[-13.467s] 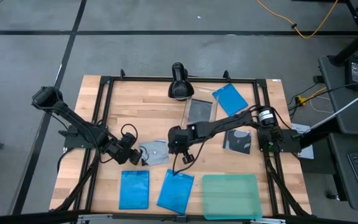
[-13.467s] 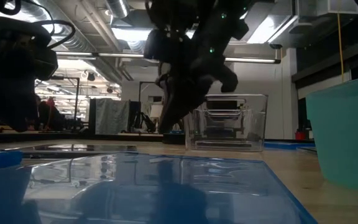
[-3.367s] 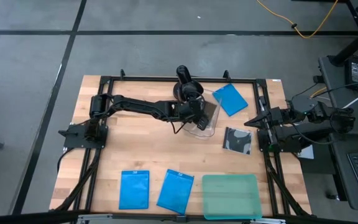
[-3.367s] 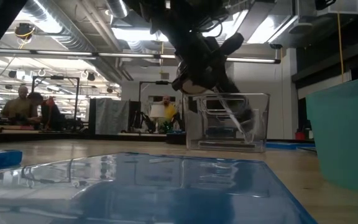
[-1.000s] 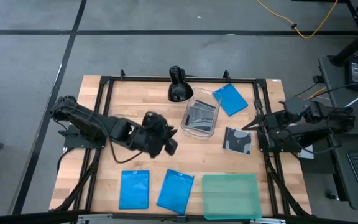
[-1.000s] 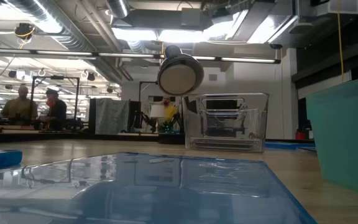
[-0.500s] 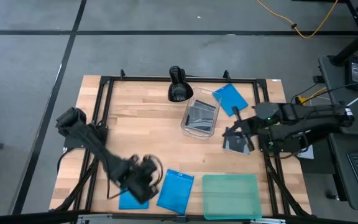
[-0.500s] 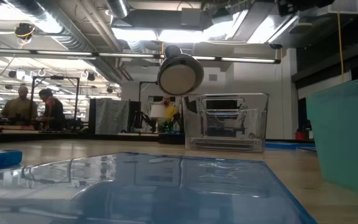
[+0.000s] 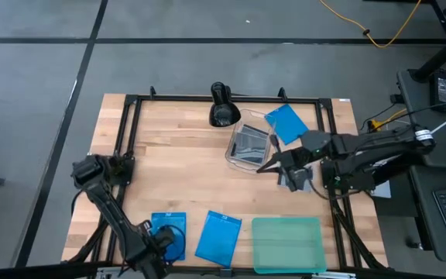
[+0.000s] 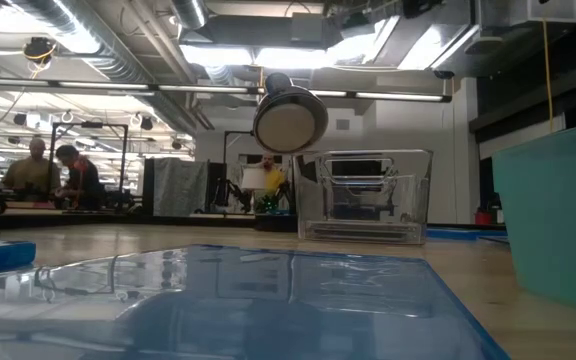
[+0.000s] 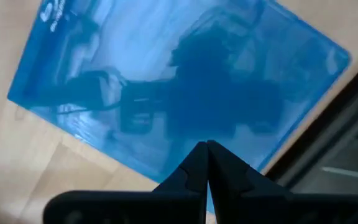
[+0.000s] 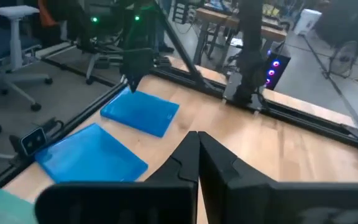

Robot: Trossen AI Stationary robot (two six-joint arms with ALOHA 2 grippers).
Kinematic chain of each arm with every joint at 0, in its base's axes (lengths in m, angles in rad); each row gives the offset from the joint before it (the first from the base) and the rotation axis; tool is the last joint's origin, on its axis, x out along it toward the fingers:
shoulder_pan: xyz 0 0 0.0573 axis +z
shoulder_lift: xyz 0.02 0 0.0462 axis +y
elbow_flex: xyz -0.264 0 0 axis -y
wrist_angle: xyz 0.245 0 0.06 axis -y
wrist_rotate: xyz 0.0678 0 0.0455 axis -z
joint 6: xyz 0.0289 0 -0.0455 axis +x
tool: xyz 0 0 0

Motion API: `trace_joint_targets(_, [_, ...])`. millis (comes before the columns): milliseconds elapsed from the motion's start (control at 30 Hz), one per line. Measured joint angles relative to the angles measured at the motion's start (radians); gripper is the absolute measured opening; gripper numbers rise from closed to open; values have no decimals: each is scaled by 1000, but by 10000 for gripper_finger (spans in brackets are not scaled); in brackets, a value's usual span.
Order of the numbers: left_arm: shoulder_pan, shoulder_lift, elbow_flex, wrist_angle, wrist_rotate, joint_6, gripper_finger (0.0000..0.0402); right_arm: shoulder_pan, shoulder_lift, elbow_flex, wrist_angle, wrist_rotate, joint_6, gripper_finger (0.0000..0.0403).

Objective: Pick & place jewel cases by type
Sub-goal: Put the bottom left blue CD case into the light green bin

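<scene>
Two bright blue jewel cases (image 9: 169, 235) (image 9: 219, 236) lie flat near the table's near edge. A third blue case (image 9: 286, 122) lies at the far right. A black-and-clear case (image 9: 299, 178) lies partly under my right arm. More cases lie in the clear tub (image 9: 248, 146). My left gripper (image 9: 159, 246) points down, shut, over the left blue case (image 11: 166, 81). My right gripper (image 9: 260, 168) is shut and nearly level, beside the tub's near side. My left gripper's shut fingertips (image 11: 205, 152) point down over the left blue case close to one edge (image 11: 160, 168), beside the black frame rail. I cannot tell whether they touch the case. The case lies flat on the table.
A translucent teal tray (image 9: 286, 244) sits at the near right. A black lamp (image 9: 221, 105) stands at the far edge. A black frame rail (image 9: 122, 155) runs around the table top. In the low view the blue case (image 10: 268, 300) fills the foreground. People sit in the room behind.
My left gripper has swung from the table's middle toward the near left corner, sunk and tipped to point down over the left blue case. My right gripper has gone toward the table's left, over the black-and-clear case and up to the tub.
</scene>
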State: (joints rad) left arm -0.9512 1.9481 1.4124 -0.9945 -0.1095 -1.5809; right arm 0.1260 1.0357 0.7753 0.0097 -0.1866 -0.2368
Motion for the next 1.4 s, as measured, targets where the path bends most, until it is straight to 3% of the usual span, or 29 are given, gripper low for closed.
trace_joint_targets(367, [83,82,-9,51,-12,198,1,51,128,0,63,-1,27,6])
trace_joint_targets(600, [198,68,-88,55,-44,311,2,50,136,0,62,-1,41,6])
trace_joint_targets(900, [372,70,-112,43,-166,547,2,50,135,0,45,-21,42,6])
trace_joint_targets(1033, [439,70,-113,46,-174,625,2,50,135,0,8,-21,34,6])
trace_joint_targets(1200, [444,5,-124,17,-254,574,2,49,135,0,-27,-21,47,6])
trace_joint_targets(1400, [437,-194,-118,-101,-292,452,2,22,161,2,-34,-19,42,6])
